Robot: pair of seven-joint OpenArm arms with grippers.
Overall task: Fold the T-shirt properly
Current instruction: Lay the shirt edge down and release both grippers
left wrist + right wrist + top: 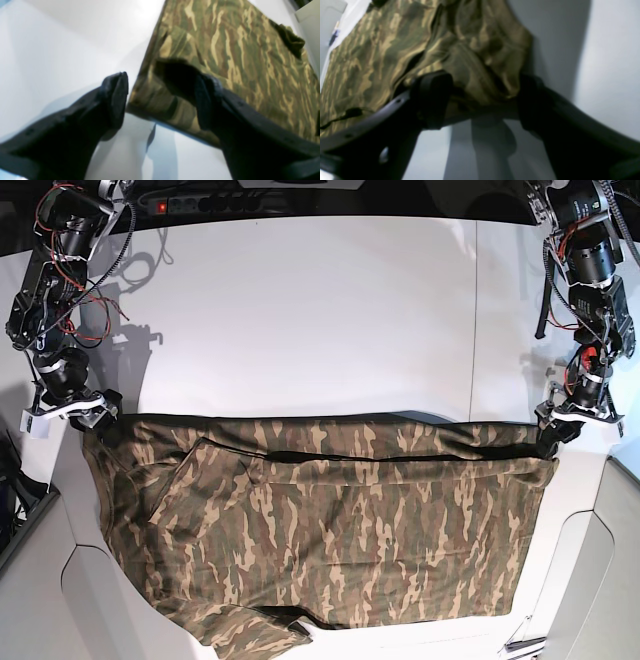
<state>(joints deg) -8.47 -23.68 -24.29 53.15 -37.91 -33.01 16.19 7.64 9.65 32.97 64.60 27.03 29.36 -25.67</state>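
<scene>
Camouflage cotton, soft and limp, was what I had on the white table (pixel 320 310): the T-shirt (pixel 330 530) lay spread across the near half, its far edge doubled over into a long fold running from one arm to the other. The dark collar (pixel 290 37) showed in the left wrist view, at the far side of the cloth.

My left gripper (pixel 161 97) stood with its jaws apart, one finger over the cloth and the other off the edge above bare table, straddling the corner without pinching it. My right gripper (pixel 482 100) also stood parted, with a bunched lump of fabric sitting between its fingers; I could not see either pad pressing it.

I judged the shirt light, floppy and prone to sag or slide on the smooth top, so it wanted holding at the two ends of that folded edge, both layers together, with even tension between the arms. A one-layer grab would let the fold fall open.

No box, bin or tray showed anywhere I could see.
</scene>
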